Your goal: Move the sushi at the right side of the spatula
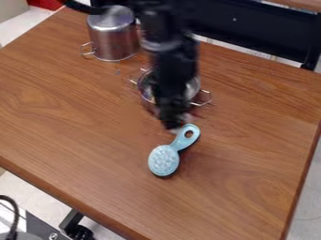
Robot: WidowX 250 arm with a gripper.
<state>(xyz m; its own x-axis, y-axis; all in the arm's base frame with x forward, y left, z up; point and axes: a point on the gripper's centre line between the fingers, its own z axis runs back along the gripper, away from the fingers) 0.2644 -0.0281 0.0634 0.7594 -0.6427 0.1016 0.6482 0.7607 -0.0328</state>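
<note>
1. Sushi is what I am after, but I cannot place it for certain. A pale patch close by the hand, just beyond the handle end of the spatula, may be part of it.
2. I have the hand pointing down at that handle end, beside or just over it; contact I cannot judge. It is partly open; whether it is gripping the sushi, I cannot tell. If it does carry the sushi, this spot makes sense to me as a way in to the spatula's right side.
3. The spatula lies on the counter with its round head towards me and its holed handle slanting away, up and to the right. I would set the sushi to the right of the head, wide enough not to nudge that handle.
4. Beyond the spatula, the arm covers much of a small two-handled pot. Lifting clear of its wire handles seems wise.
5. The tall metal pot, farther beyond the spatula and to its left, is out of my way.
</note>
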